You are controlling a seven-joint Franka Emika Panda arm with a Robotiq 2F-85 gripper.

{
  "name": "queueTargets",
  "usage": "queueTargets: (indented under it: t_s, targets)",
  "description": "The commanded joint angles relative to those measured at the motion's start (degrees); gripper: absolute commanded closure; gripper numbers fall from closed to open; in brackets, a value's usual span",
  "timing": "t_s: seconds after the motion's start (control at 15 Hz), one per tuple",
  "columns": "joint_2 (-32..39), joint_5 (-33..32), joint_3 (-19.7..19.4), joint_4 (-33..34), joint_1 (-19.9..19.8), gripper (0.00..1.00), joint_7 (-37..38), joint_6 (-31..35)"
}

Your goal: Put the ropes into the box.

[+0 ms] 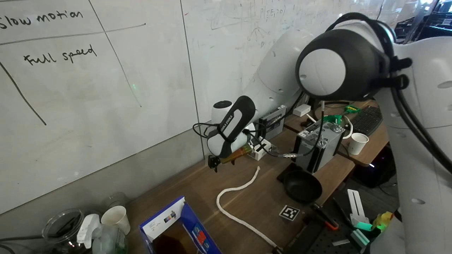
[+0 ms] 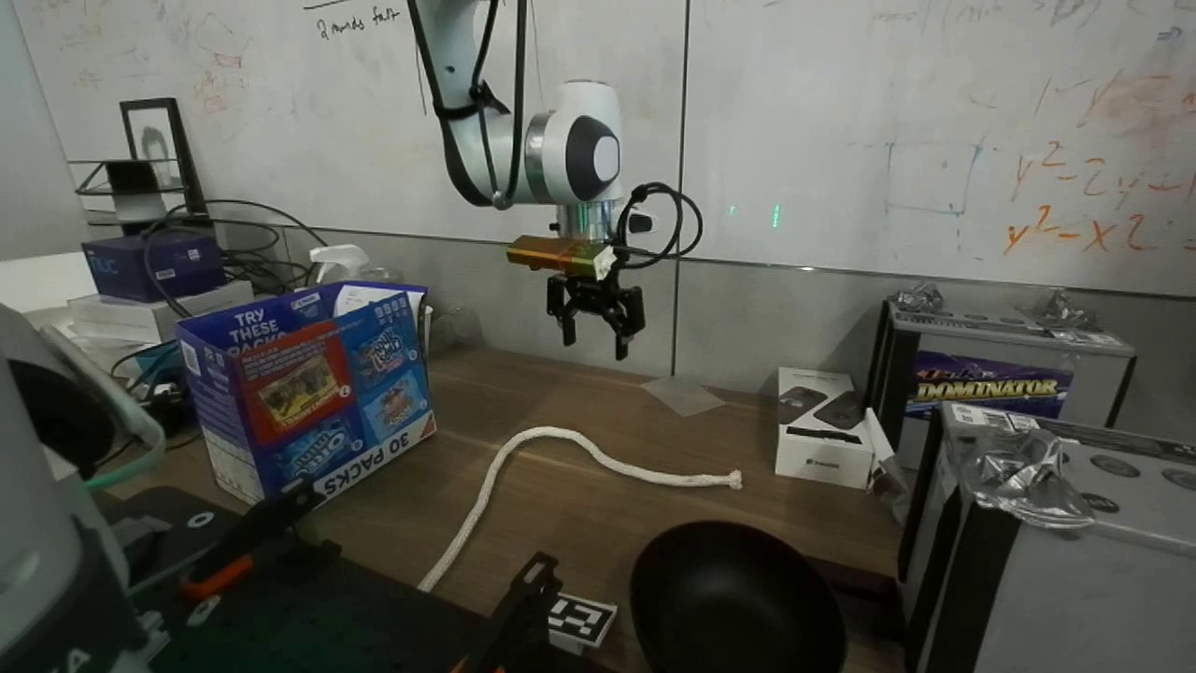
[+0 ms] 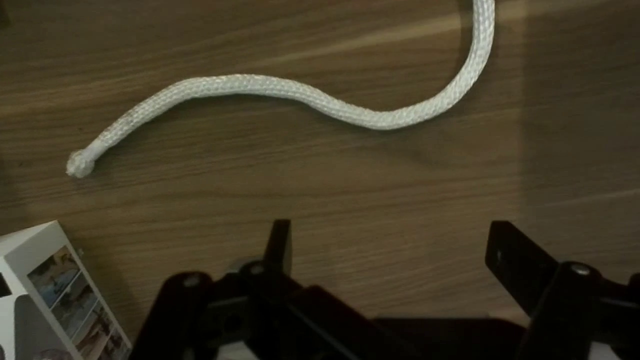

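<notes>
Two empty jaws stand wide apart above the worktop (image 3: 380, 190); below them, outside the box, you have the white rope (image 3: 320, 101) lying in loose curves. Expect it light, soft and limp, so pinch across its middle bend, not the knobbed end (image 3: 80, 164); both tails should then droop on the way to the open-topped blue box (image 2: 327, 393) near it.
</notes>
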Motion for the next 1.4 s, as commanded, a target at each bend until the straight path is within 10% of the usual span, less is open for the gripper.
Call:
queueTargets:
  t_s: [0.0, 0.47, 0.87, 1.33]
  targets:
    - [6.3, 0.7, -5.0, 6.4, 4.9, 0.00, 10.5, 4.3]
    - [14.3, 0.0, -16.4, 12.4, 15.0, 0.00, 28.2, 0.8]
    - [11.9, 8.1, -5.5, 14.0, 7.2, 0.00, 26.3, -11.1]
    - [9.5, 19.1, 0.1, 10.1, 0.4, 0.00, 25.7, -5.5]
